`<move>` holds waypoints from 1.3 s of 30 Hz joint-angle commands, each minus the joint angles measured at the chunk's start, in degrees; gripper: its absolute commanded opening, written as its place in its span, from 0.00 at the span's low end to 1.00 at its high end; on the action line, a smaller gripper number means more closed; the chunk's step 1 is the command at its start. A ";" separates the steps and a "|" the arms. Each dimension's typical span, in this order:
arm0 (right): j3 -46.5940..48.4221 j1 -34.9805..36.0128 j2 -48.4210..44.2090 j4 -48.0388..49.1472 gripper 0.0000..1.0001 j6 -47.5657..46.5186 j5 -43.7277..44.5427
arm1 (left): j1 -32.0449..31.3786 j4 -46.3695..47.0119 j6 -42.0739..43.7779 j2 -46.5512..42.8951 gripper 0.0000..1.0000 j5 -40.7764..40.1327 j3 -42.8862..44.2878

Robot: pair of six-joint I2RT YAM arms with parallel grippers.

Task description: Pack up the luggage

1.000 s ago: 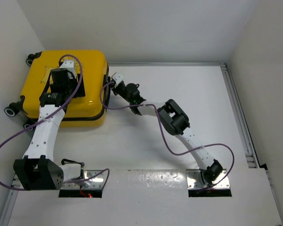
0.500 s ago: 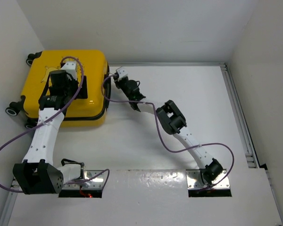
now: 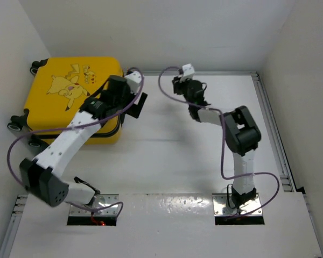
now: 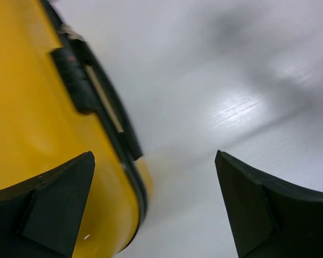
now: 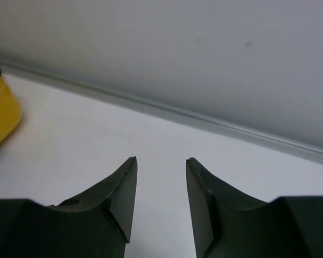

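Left hand (image 3: 138,105), jaws spread wide and empty, hangs just off the right edge of the glossy yellow hard-shell suitcase (image 3: 48,102), which lies shut in the far left corner of the white tabletop (image 3: 167,156). Right hand (image 3: 177,83), narrowly parted and empty, hovers farther right of the suitcase.

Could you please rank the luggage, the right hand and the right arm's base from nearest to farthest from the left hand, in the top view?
1. The luggage, just left of the left hand.
2. The right hand, to its right, nearer the back wall.
3. The right arm's base, at the near edge.
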 commanded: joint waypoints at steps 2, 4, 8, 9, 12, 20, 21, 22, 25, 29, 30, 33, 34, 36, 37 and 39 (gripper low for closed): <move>-0.36 -8.34 -9.76 -18.17 0.42 8.75 -9.39 | -2.82 -5.73 -5.65 12.75 1.00 -5.15 6.75; 0.61 -11.95 -10.74 -27.91 0.45 10.32 -13.08 | -2.82 -3.02 -7.16 16.27 1.00 -8.21 7.29; -1.31 -15.74 -13.99 -33.84 0.45 13.23 -19.61 | -6.42 -4.39 -12.94 27.58 1.00 -22.51 14.48; -2.63 -16.53 -14.52 -33.93 0.45 13.24 -19.53 | -7.56 -5.10 -13.92 29.80 1.00 -27.77 17.80; -4.74 -17.58 -16.01 -33.84 0.45 13.06 -19.97 | -8.18 -5.81 -16.30 35.78 1.00 -34.82 21.34; -8.09 -19.34 -18.04 -34.02 0.42 13.41 -21.73 | -7.39 -5.81 -18.06 45.38 1.00 -45.93 24.34; -8.61 -19.69 -18.21 -34.02 0.42 13.33 -21.73 | -6.52 -5.81 -18.06 46.17 1.00 -46.62 24.34; -8.70 -19.96 -18.39 -33.93 0.42 13.24 -21.55 | -5.56 -5.29 -18.06 46.17 1.00 -47.33 24.34; -8.97 -20.84 -18.22 -33.84 0.42 13.41 -21.99 | -3.45 -5.29 -18.58 47.67 1.00 -47.95 24.34; -9.32 -21.10 -18.48 -33.93 0.42 13.41 -21.90 | -1.50 -4.76 -18.06 50.65 1.00 -46.11 24.34; -9.58 -21.28 -18.74 -33.67 0.42 13.41 -21.99 | -0.72 -4.76 -18.06 50.66 1.00 -45.32 24.34; -9.76 -21.45 -18.48 -33.32 0.40 13.15 -21.82 | -0.19 -4.76 -18.06 52.33 1.00 -41.80 24.87; -9.67 -21.63 -18.57 -33.32 0.40 13.06 -21.64 | 0.34 -4.76 -18.06 53.02 0.96 -41.80 24.87; -9.41 -21.72 -18.39 -33.32 0.40 13.06 -21.55 | 0.34 -4.76 -18.76 53.82 0.96 -41.18 24.87; -9.15 -21.98 -18.22 -33.58 0.40 12.89 -21.47 | 0.34 -4.76 -19.29 54.52 0.95 -41.18 24.87; -8.88 -22.42 -18.13 -33.93 0.40 12.89 -21.47 | 0.34 -4.76 -19.81 55.32 0.95 -41.80 24.87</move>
